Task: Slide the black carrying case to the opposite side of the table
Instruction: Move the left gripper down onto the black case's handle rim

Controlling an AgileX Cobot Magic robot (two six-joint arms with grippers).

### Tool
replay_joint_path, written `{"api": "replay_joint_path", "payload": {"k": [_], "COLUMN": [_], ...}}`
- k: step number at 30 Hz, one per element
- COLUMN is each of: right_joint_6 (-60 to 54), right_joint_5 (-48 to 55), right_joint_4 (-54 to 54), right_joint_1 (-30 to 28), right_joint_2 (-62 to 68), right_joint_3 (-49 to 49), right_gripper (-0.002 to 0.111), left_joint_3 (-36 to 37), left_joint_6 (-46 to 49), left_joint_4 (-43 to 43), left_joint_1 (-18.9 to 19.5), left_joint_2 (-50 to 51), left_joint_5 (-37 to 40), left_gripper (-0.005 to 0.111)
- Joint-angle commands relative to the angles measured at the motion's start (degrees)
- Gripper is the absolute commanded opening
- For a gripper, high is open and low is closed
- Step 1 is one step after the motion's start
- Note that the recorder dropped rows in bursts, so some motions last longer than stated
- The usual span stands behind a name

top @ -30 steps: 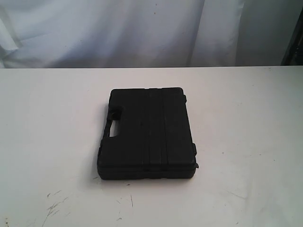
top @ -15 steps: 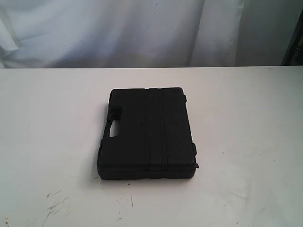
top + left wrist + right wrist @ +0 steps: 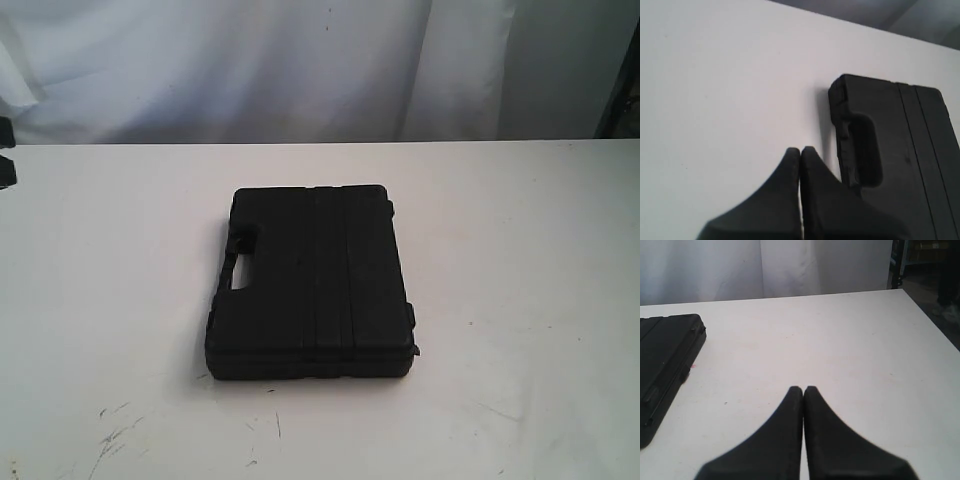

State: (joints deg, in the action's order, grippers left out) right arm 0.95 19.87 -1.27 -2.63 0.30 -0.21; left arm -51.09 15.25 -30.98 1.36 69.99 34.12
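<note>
since half a second ago, a dark bit of the left arm (image 3: 6, 172) has come into the exterior view at its far left edge; the case has not shifted.

the left gripper (image 3: 800, 150) has its jaws pressed together with no gap showing, and nothing is between them. the right gripper (image 3: 803, 388) is the same, closed tight and empty, hanging over bare table well apart from the case's far edge.

beyond the left fingertips in the left wrist view lies the case (image 3: 890, 150), with its handle slot (image 3: 863, 150) on the edge nearest the gripper. the tips are still well short of that edge and high above the table; in the exterior view the arm is well off to the side, so there is no contact.

the case (image 3: 312, 282) lies flat near the middle of the table (image 3: 520, 250), a little left of centre, handle edge to the left, ribs running front to back. a pale curtain (image 3: 250, 60) hangs behind.

my reading is that this is the approach, with no sliding begun. the closed left jaws look set to open for a grasp. the next move calls for bringing them open over the handle edge near its middle, then closing on it to slide the case across; an off-centre grip could spin the case instead of sliding it.
</note>
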Motion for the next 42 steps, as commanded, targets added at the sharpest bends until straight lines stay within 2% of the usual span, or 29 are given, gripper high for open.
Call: {"api": "replay_joint_path", "payload": {"k": [1, 7, 14, 20, 24, 32, 36, 42], "right_joint_6": [-0.1, -0.1, -0.1, -0.1, -0.1, -0.1, -0.1, -0.1], "right_joint_5": [-0.1, -0.1, -0.1, -0.1, -0.1, -0.1, -0.1, -0.1], "right_joint_4": [-0.3, -0.3, -0.3, -0.3, -0.3, -0.3, -0.3, -0.3], "right_joint_1": [-0.3, -0.3, -0.3, -0.3, -0.3, -0.3, -0.3, -0.3], "right_joint_2": [-0.3, -0.3, -0.3, -0.3, -0.3, -0.3, -0.3, -0.3], "right_joint_3": [0.2, 0.2, 0.2, 0.2, 0.2, 0.2, 0.2, 0.2], "right_gripper": [0.0, 0.0, 0.0, 0.0, 0.0, 0.0, 0.0, 0.0], "left_joint_3": [-5.7, -11.3, -17.5, -24.2, -28.8, -38.0, -40.5, -43.0], "left_joint_6": [0.0, -3.0, -11.8, -21.0, -22.9, -28.7, -29.6, -30.2], "left_joint_4": [-0.4, 1.5, 11.2, 19.6, 20.3, 27.0, 27.1, 25.8], "left_joint_1": [-1.7, -6.8, -12.4, -16.1, -18.0, -22.0, -23.5, -24.3], "left_joint_2": [5.9, 12.5, 20.0, 26.0, 30.0, 38.4, 41.5, 45.2], "left_joint_5": [6.6, 7.1, 7.6, 12.2, 16.0, 22.7, 23.0, 23.5], "left_gripper": [0.0, 0.0, 0.0, 0.0, 0.0, 0.001, 0.008, 0.031]}}
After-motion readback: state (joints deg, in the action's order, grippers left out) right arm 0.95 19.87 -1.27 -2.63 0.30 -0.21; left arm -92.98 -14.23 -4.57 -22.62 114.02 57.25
